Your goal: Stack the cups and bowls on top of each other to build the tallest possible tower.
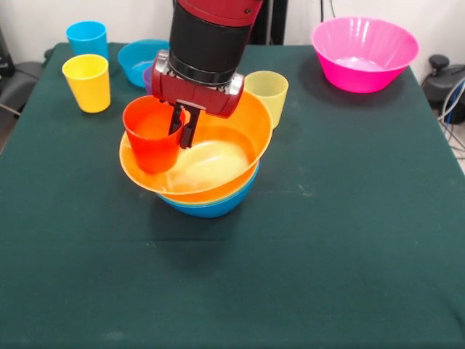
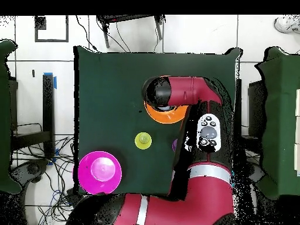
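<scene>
The tower [image 1: 207, 163] sits near the middle of the dark green desk [image 1: 349, 240]: the large orange-yellow bowl [image 1: 225, 156] nested in a medium blue bowl [image 1: 214, 207], of which only the lower curve shows beneath it. The orange cup [image 1: 150, 134] stands upright inside the orange-yellow bowl, against its rim on the picture's left in the front view.

Arm [image 1: 211, 33]: red and black, comes down from above over the tower. End effector [image 1: 185, 125]: 2 dark fingers close together, clenched on the orange cup's rim at its right side, 1 finger apparently inside the wall and 1 outside.

Overhead: the arm covers most of the tower; only an orange crescent of the bowl [image 2: 167, 114] shows under it.

Large pink bowl [image 1: 365, 52]: upright, far corner of the desk at the picture's right in the front view, well apart from the tower.

Another blue bowl [image 1: 138, 59]: behind the tower, partly hidden by the arm. A bit of purple [image 1: 148, 76] shows just beside it; cannot tell its shape.

Pale yellow-green cup [image 1: 269, 93]: upright, just behind the orange-yellow bowl's rim.

Yellow cup [image 1: 87, 81] and blue cup [image 1: 87, 38]: upright, near each other at the far left, blue behind yellow.
</scene>
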`<action>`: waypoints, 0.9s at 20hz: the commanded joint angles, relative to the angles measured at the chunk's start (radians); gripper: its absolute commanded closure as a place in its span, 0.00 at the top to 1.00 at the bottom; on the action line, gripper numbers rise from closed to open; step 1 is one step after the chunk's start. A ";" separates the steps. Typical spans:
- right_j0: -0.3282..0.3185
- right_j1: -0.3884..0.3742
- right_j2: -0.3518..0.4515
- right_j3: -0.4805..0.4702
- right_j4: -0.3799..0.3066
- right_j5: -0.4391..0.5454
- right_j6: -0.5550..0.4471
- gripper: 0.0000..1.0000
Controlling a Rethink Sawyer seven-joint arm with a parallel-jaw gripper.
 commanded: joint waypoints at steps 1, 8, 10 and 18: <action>0.026 0.016 0.012 -0.012 0.002 -0.030 0.119 0.00; 0.065 0.023 -0.009 -0.023 0.025 -0.002 0.151 0.00; 0.073 0.026 -0.014 -0.025 0.030 -0.002 0.155 0.00; 0.110 0.043 -0.044 -0.036 0.057 -0.005 0.177 0.00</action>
